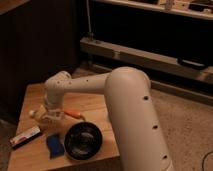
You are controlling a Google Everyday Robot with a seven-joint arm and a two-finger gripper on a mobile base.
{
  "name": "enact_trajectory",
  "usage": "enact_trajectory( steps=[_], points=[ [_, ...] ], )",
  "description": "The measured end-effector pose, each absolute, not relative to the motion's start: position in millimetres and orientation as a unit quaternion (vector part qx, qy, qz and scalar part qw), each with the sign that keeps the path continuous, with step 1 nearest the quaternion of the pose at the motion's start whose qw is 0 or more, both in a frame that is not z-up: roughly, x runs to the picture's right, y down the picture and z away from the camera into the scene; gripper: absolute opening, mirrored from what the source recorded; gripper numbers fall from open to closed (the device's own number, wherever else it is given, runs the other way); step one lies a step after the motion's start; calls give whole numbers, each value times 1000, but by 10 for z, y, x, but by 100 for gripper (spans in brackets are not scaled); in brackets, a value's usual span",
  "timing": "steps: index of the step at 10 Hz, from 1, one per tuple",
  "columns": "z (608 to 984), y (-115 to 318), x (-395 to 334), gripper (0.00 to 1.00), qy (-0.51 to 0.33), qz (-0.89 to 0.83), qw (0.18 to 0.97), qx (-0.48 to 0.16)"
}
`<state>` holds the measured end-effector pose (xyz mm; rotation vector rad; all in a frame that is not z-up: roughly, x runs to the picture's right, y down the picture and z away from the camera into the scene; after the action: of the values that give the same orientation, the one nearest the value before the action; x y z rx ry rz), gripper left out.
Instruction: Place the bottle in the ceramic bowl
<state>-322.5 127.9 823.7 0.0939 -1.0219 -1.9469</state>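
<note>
The bottle [36,114], small and whitish, lies on the wooden table [35,95] near its left side. My gripper [50,119] points down right beside it, open and low over the table, and its body hides part of the bottle. The ceramic bowl [82,140], round and glossy black, sits at the table's front edge, to the right of the gripper and nearer the camera. It is empty.
An orange object [75,114] lies just behind the bowl. A blue item [54,145] sits left of the bowl, and a flat red-striped box [25,136] lies at the front left. My thick white arm [130,110] spans the table's right side. Dark shelving stands behind.
</note>
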Motion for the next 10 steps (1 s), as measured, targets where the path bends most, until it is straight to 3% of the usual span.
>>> enact_trajectory(
  steps=[10],
  points=[
    [8383, 1439, -3209, 80, -413, -788, 457, 12]
  ],
)
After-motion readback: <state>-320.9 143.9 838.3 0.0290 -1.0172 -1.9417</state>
